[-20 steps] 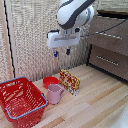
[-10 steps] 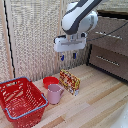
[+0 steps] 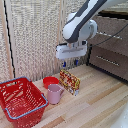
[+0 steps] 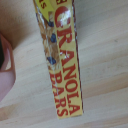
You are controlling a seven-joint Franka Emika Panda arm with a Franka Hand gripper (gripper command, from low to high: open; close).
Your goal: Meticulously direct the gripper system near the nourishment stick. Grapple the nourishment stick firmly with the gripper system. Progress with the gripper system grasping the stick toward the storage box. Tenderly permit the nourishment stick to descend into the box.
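Note:
The yellow snack package [image 3: 69,81] with red print stands on edge on the wooden table, next to the pink mug [image 3: 54,93]. In the wrist view the package [image 4: 61,60] reads "GRANOLA BARS" and fills the middle. My gripper [image 3: 70,63] hangs just above the package, apart from it; its dark blue fingers [image 3: 76,62] point down and are wide apart, with nothing between them. The red mesh basket [image 3: 20,99] with a blue-grey rim sits at the exterior view's left, well away from the gripper.
A small red bowl [image 3: 50,81] sits behind the mug. A brown drawer cabinet [image 3: 110,47] stands at the exterior view's right. A pale curtain hangs behind the table. The pink mug edge shows in the wrist view [image 4: 6,67].
The arm has moved toward the exterior view's right and slightly down, coming over the snack package. The package, mug, bowl and basket have not moved.

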